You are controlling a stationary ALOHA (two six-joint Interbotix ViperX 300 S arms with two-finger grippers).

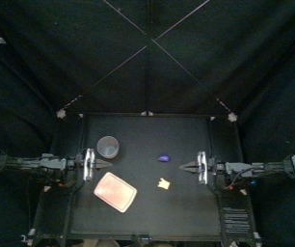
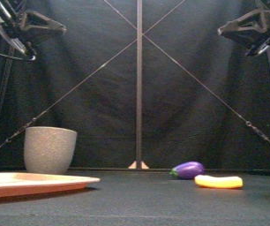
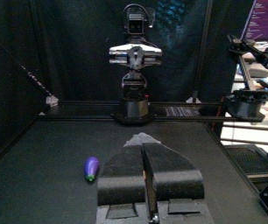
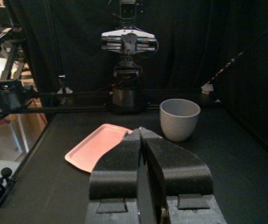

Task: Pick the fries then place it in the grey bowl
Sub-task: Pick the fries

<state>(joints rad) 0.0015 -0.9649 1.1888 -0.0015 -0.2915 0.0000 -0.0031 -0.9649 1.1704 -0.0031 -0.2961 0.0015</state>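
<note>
**Bench layout.** The fries [image 1: 165, 182] lie flat on the bench [image 1: 176, 130], right of centre and toward the front edge. Nothing holds them, and they touch no other item. In the front view the fries [image 2: 218, 182] show as a short yellow piece, with the toy eggplant [image 2: 188, 169] just behind them and slightly to the left. From above, the toy eggplant [image 1: 163, 157] sits near the middle of the bench, clear of the fries.

**Receiving vessel.** The grey bowl [image 1: 108, 146] is a tall speckled cup. It stands upright at the back left of the bench with its mouth open upward. The pink tray [image 1: 117, 191] lies flat in front of it, turned at an angle. One tray corner points toward the fries but does not reach them. The right wrist view shows the grey bowl [image 4: 179, 119] and the pink tray [image 4: 99, 144] side by side and not touching.

**Left hand.** The left hand [image 1: 89, 166] hangs over the left edge of the bench, well above the surface and carrying nothing. Its jaws are pressed together, with only a thin seam between them in the left wrist view [image 3: 146, 149]. The toy eggplant [image 3: 92, 167] is visible beside the jaws.

**Right hand.** The right hand [image 1: 200, 167] hangs over the right edge of the bench, raised and carrying nothing. Its jaws are likewise pressed together [image 4: 143, 133]. The fries lie between this hand and the pink tray — well apart from both hands.
</note>
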